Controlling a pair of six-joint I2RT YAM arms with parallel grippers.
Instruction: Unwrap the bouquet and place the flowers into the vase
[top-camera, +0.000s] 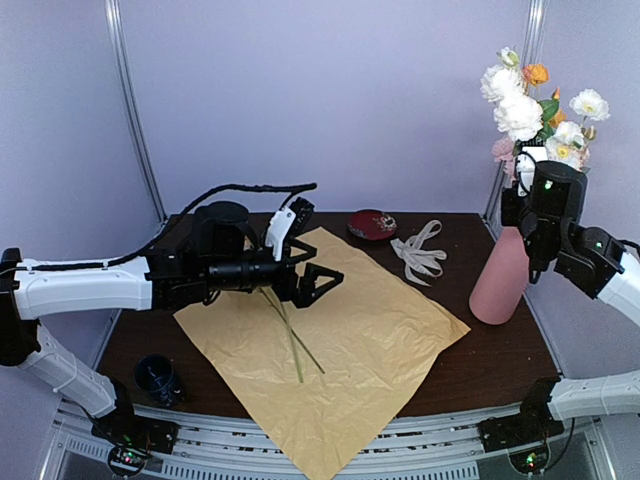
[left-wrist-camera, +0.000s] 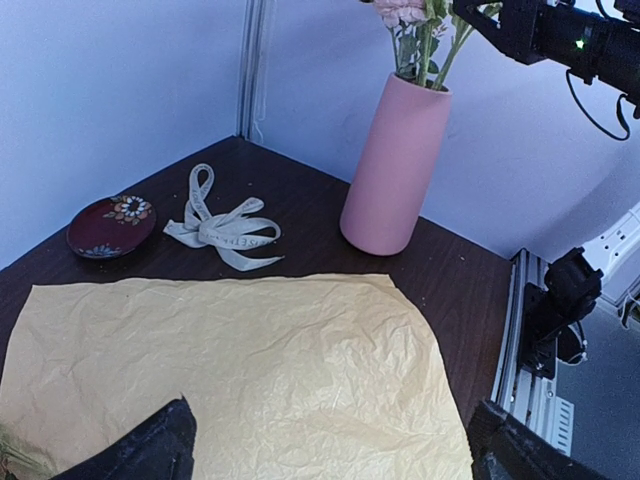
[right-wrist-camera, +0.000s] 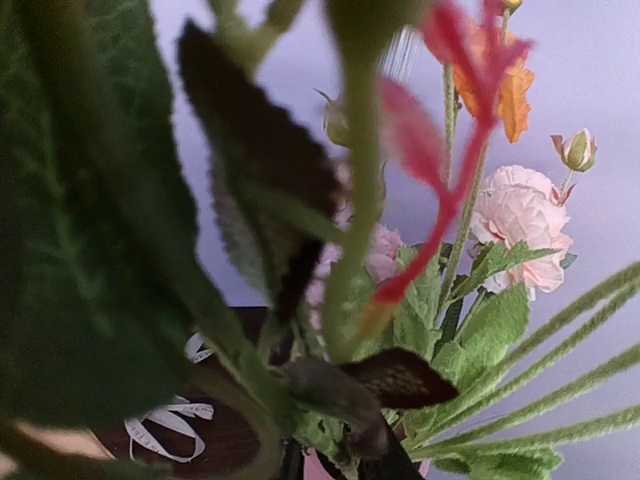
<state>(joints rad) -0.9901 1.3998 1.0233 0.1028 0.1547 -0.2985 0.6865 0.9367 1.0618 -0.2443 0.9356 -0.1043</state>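
Note:
The bouquet is undone: its tan crinkly paper (top-camera: 350, 340) (left-wrist-camera: 230, 370) lies flat on the table. Most of the flowers (top-camera: 525, 110) (right-wrist-camera: 520, 215) stand in the pink vase (top-camera: 500, 275) (left-wrist-camera: 390, 170) at the right. Two thin green stems (top-camera: 292, 345) lie on the paper. My left gripper (top-camera: 322, 283) (left-wrist-camera: 330, 455) hovers open over the paper, just beyond the stems, holding nothing. My right gripper (top-camera: 522, 185) is at the stems just above the vase mouth. Leaves fill the right wrist view and hide its fingers.
The cream ribbon (top-camera: 420, 252) (left-wrist-camera: 225, 230) (right-wrist-camera: 165, 425) lies loose behind the paper. A dark red dish (top-camera: 372, 224) (left-wrist-camera: 110, 225) sits at the back. A small dark blue cup (top-camera: 157, 375) stands at the front left. Walls close the back and sides.

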